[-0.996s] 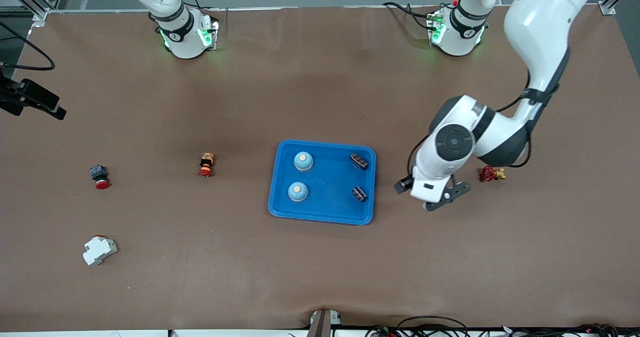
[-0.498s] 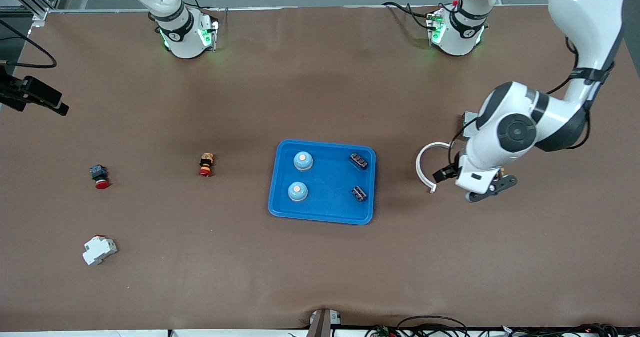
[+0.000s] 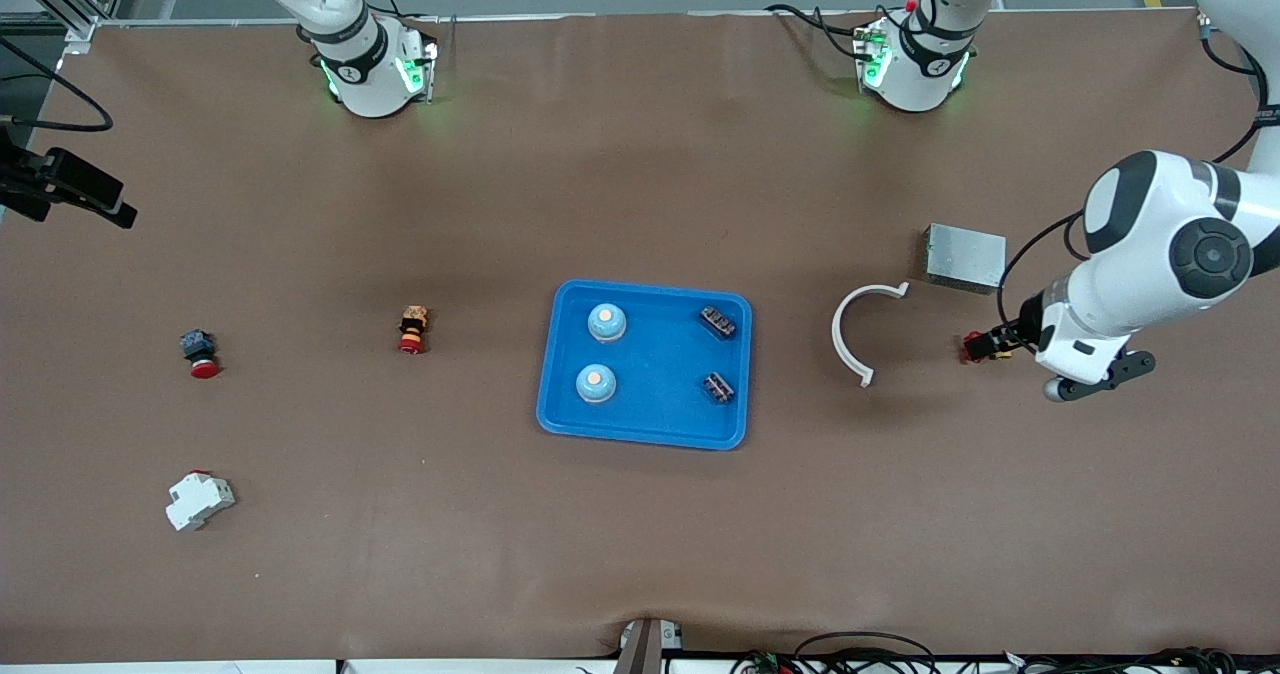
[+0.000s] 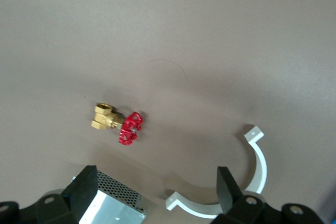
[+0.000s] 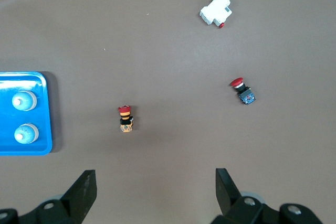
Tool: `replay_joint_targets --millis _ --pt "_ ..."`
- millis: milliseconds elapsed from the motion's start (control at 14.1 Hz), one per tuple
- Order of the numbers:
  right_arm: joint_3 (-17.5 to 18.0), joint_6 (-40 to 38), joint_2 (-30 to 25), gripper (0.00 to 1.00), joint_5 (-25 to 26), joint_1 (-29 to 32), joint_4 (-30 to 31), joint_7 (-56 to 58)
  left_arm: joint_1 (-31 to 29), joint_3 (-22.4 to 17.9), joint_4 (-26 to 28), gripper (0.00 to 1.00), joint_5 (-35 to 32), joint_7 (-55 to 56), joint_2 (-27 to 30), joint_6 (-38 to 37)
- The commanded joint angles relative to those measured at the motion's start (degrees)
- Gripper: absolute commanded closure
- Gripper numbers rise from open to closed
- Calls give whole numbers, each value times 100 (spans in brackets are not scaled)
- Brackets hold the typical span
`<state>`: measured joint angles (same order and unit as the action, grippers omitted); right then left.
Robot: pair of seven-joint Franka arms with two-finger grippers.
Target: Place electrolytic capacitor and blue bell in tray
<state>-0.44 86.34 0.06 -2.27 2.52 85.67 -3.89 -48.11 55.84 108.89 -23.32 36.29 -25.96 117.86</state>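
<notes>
The blue tray (image 3: 655, 366) lies mid-table and holds two blue bells (image 3: 607, 322) (image 3: 596, 383) and two dark electrolytic capacitors (image 3: 718, 322) (image 3: 718, 388). My left gripper (image 3: 1095, 379) hangs open and empty over the table at the left arm's end, apart from the tray. In the left wrist view the left gripper (image 4: 156, 187) has nothing between its fingers. My right gripper (image 5: 156, 182) is open and empty high above the table. Its view catches the tray's edge (image 5: 10, 149) with both bells (image 5: 24, 100) (image 5: 26, 134).
A white curved clip (image 3: 858, 339), a grey metal box (image 3: 965, 257) and a red-handled brass valve (image 3: 978, 347) lie toward the left arm's end. An orange-red button (image 3: 412, 329), a blue-red button (image 3: 198, 352) and a white breaker (image 3: 198, 500) lie toward the right arm's end.
My left arm has swung away from beside the tray toward its own end of the table, uncovering the white clip and the grey box. The tray's contents have not moved.
</notes>
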Motion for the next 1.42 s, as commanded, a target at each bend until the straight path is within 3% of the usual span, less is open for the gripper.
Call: replay_joint_targets --millis 0,640,853,1351 --pt "62 -21 -103 0 -28 100 20 81 -215 15 106 0 -304 -17 135 175" --pt "70 -65 -120 0 25 91 -24 99 -1068 23 114 0 -270 -1490 38 343" --pt "123 -65 -217 0 279 65 -33 90 -1157 15 141 0 -147 -1967 161 351" --pt "88 -38 -226 0 262 74 -24 20 -1210 -301 474 0 1371 -3416 1364 387"
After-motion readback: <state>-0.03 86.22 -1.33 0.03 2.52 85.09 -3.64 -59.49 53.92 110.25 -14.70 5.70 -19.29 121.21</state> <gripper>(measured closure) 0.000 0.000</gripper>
